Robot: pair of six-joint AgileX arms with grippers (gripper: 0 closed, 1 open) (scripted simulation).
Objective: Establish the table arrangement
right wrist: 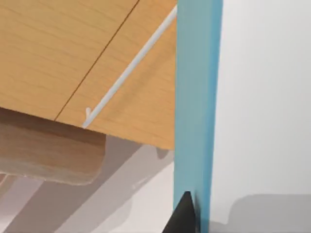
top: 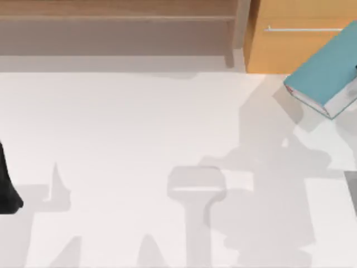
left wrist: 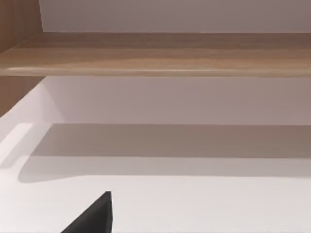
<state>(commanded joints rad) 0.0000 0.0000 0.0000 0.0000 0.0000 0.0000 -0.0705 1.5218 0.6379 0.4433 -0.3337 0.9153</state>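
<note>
While the right gripper (right wrist: 182,213) is cut off behind the blue book (top: 329,72) at the counter's (top: 139,145) far right, it is holding the book. Left arm parked at left edge; mid-counter open.

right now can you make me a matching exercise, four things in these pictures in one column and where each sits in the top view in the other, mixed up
Things:
1. teal book
2. orange drawer cabinet
3. brown wooden shelf
4. left arm

Places in the top view:
A. far edge, left and middle
B. left edge, low down
C. far edge, right of the shelf
D. far right corner, tilted, by the cabinet front

Pairs: 1-D, 2-C, 3-A, 4-B
</note>
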